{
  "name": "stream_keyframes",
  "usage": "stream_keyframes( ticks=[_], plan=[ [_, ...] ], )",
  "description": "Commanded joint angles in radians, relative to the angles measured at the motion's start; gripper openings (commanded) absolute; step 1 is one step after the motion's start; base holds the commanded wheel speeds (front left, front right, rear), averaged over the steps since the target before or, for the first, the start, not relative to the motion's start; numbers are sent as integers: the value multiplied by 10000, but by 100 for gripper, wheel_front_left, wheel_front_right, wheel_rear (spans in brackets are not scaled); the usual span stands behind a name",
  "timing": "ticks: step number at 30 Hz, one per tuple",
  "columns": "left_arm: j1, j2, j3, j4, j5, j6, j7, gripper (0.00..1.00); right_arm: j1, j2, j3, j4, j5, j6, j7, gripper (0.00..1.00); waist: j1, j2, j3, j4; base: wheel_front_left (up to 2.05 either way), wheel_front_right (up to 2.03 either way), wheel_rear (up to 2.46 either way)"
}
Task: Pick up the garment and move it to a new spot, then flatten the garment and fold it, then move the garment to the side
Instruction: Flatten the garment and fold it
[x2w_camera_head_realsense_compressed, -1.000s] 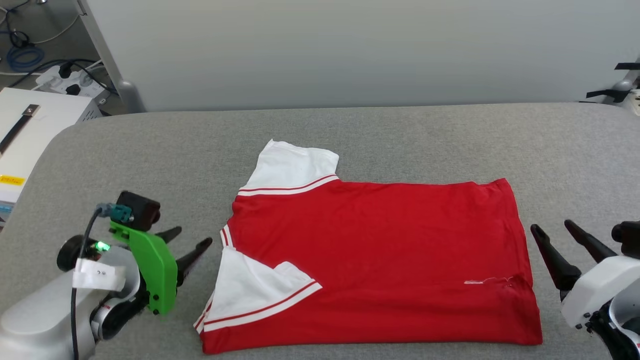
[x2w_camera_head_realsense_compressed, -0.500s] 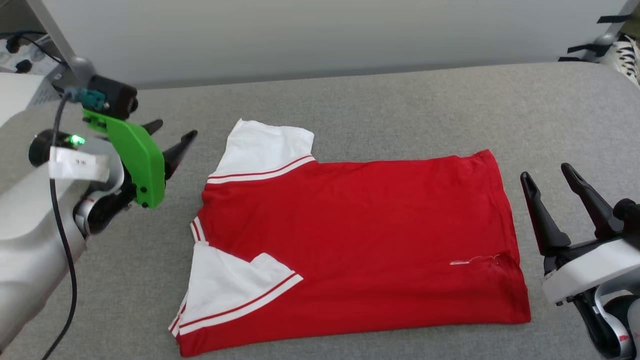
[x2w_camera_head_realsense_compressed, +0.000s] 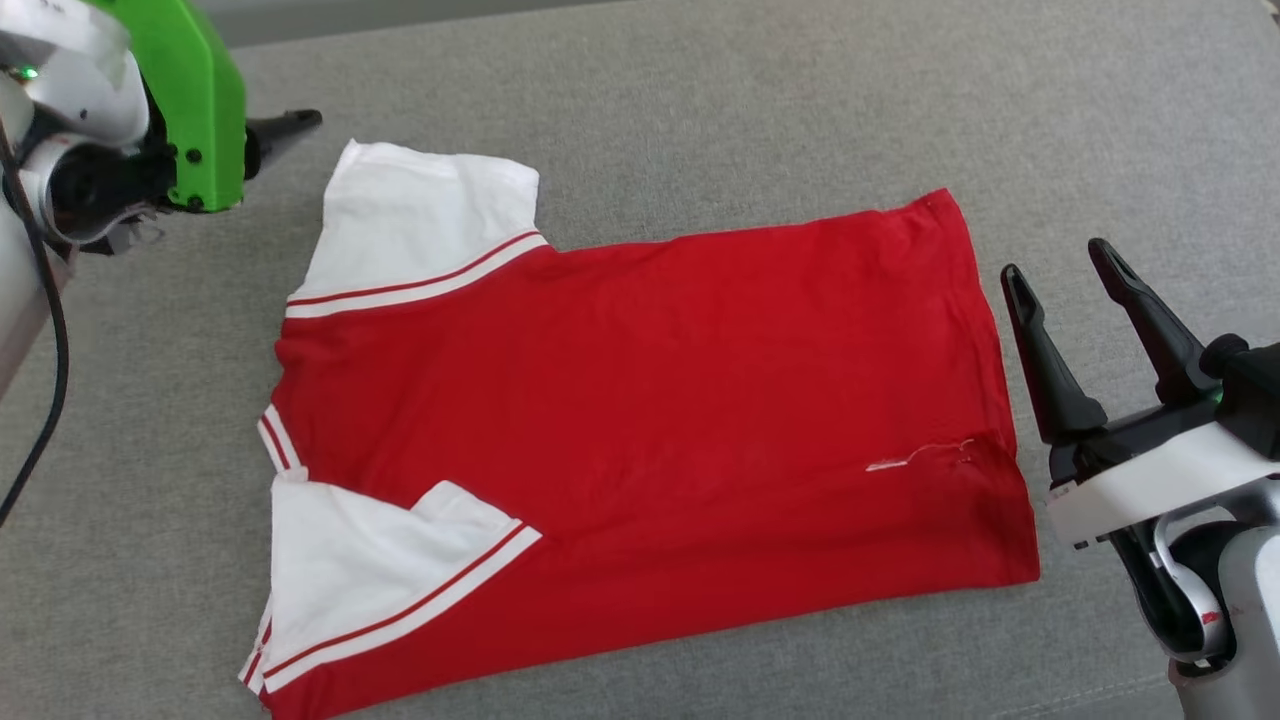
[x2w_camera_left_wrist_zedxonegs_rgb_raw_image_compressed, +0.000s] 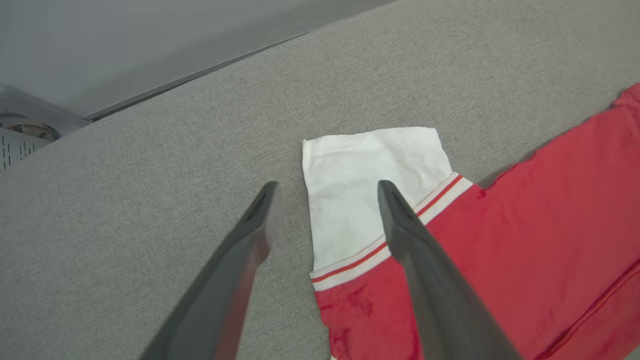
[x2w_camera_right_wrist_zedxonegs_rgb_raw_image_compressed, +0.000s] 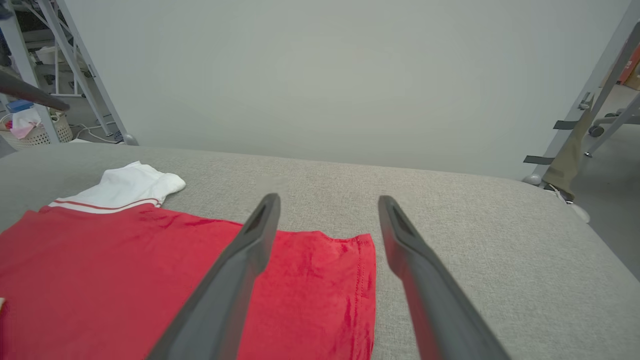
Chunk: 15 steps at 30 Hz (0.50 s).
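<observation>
The garment (x2w_camera_head_realsense_compressed: 640, 430) lies flat on the grey padded table (x2w_camera_head_realsense_compressed: 700, 110), red body plain side up, numerals hidden. One white sleeve (x2w_camera_head_realsense_compressed: 420, 220) points to the far side and the other (x2w_camera_head_realsense_compressed: 370, 570) is folded over the near left corner. My left gripper (x2w_camera_head_realsense_compressed: 300, 125) hovers open at the far sleeve's outer edge. In the left wrist view, the left gripper (x2w_camera_left_wrist_zedxonegs_rgb_raw_image_compressed: 325, 187) has one finger over the sleeve (x2w_camera_left_wrist_zedxonegs_rgb_raw_image_compressed: 365, 185) and one over bare table. My right gripper (x2w_camera_head_realsense_compressed: 1055, 260) stands open just right of the hem (x2w_camera_head_realsense_compressed: 985, 330), holding nothing; the right gripper (x2w_camera_right_wrist_zedxonegs_rgb_raw_image_compressed: 327, 200) points past the hem corner (x2w_camera_right_wrist_zedxonegs_rgb_raw_image_compressed: 350, 265).
A pale wall (x2w_camera_right_wrist_zedxonegs_rgb_raw_image_compressed: 320, 75) rises behind the table's far edge. Metal frame legs (x2w_camera_right_wrist_zedxonegs_rgb_raw_image_compressed: 590, 95) stand beyond the table's right end, and a basket (x2w_camera_right_wrist_zedxonegs_rgb_raw_image_compressed: 30, 127) sits on the floor past its left end. A grey perforated device (x2w_camera_left_wrist_zedxonegs_rgb_raw_image_compressed: 20, 140) sits off the table's far left corner.
The head camera has tilted down and shifted. My left gripper has travelled away from me to the far sleeve. My right gripper has advanced along the hem. The garment has not moved.
</observation>
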Motion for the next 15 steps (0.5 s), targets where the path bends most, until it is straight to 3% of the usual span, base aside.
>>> stream_keyframes(
  ticks=[1, 5, 15],
  plan=[
    [-336, -87, -51, 171, -4, 9, 192, 100, -260, 37, 88, 59, -60, -7, -113, 100, -1, 0, 1033, -656, 0, 0, 0],
    [-727, -243, -149, 533, 32, 46, 711, 100, -630, 51, 210, 227, -56, -7, -273, 100, -1, 0, 1483, -849, 0, 0, 0],
    [-818, -362, -859, 1268, 790, -37, 819, 100, -1152, 110, 449, 685, 22, -7, -632, 100, -1, 0, 2014, -1026, 0, 0, 0]
  ],
)
